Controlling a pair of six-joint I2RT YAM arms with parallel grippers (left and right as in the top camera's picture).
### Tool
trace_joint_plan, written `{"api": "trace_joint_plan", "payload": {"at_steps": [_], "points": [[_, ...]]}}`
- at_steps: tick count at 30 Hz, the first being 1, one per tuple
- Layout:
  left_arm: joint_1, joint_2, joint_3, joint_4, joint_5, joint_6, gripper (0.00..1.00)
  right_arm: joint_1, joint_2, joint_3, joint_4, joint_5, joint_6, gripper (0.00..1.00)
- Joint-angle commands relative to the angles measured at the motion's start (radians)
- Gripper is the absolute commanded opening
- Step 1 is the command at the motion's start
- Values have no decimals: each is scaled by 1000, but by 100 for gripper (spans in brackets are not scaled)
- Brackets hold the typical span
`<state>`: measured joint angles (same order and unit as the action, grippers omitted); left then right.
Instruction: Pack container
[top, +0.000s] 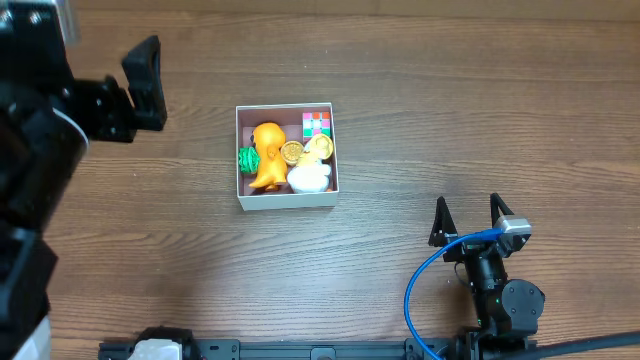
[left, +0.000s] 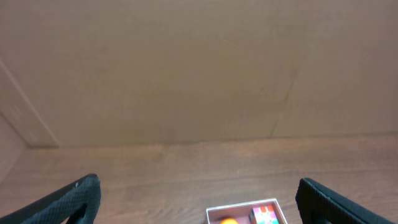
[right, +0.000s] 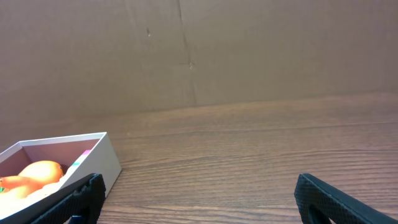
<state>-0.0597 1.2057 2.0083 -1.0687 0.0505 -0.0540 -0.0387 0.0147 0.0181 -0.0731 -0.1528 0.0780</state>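
The container (top: 286, 201) is a square shallow white box with a pink inside, at the table's middle. It holds an orange toy (top: 266, 155), a green toy (top: 247, 158), a multicoloured cube (top: 316, 124), a white toy (top: 310, 179) and small yellow pieces (top: 318, 147). My left gripper (top: 148, 82) is open and empty, raised at the far left, well away from the box. My right gripper (top: 466, 216) is open and empty at the lower right. The box shows at the bottom of the left wrist view (left: 244, 210) and at the left of the right wrist view (right: 102, 155).
A brown cardboard wall (right: 199, 56) stands behind the wooden table (top: 450, 100). A blue cable (top: 425, 280) loops by the right arm's base.
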Motion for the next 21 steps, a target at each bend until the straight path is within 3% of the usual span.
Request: {"api": "trace_joint_plan", "payload": {"at_steps": [1,21], "points": [[-6,-110,-187,102,29,32,100,0,-12,-10,4,-6,3,100],[39,-785,-1019,555,21,23,100,0,-12,-10,4,-6,3,100]]}}
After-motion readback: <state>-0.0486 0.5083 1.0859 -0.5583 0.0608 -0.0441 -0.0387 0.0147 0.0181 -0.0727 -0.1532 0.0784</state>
